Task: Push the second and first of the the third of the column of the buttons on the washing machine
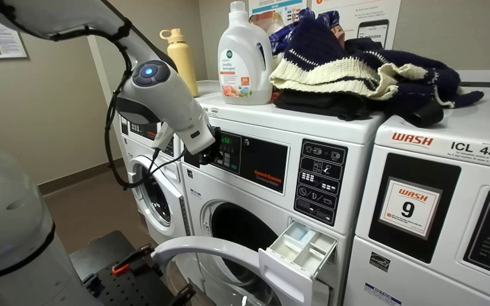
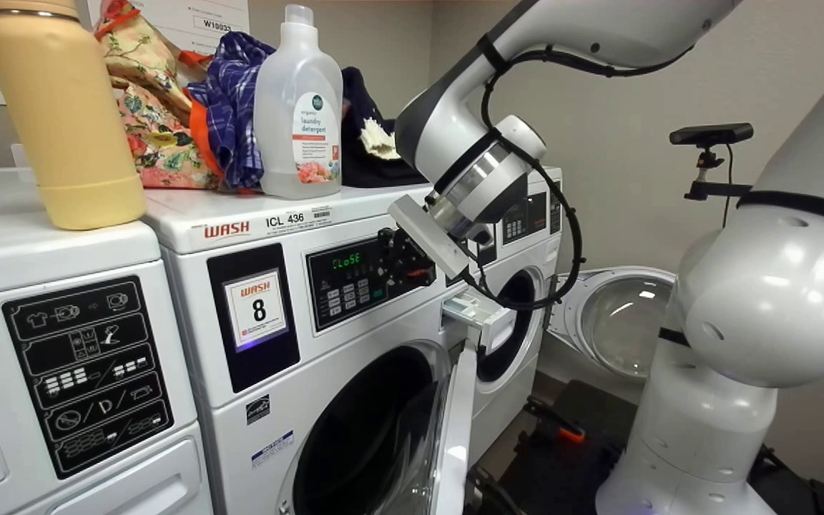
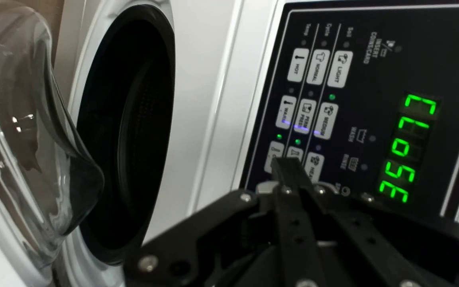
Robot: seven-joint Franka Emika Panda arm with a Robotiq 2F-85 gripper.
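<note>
Claw (image 3: 288, 162): closed, tips together, partly hiding near buttons (image 3: 305, 113) in wrist view; contact unclear
Buttons: 3 x 3 grid on washing machine (image 2: 326, 350), right of WASH 8 sign (image 2: 258, 307)
Display (image 3: 401, 147): green CLOSE

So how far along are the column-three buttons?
Possibly done: the second button, since the green lamp beside it is lit, though no press shows. In hand: the shut gripper partly hides that button in the wrist view; contact unclear. Probably left: the first button, as the dark lamp beside it is unlit.
</note>
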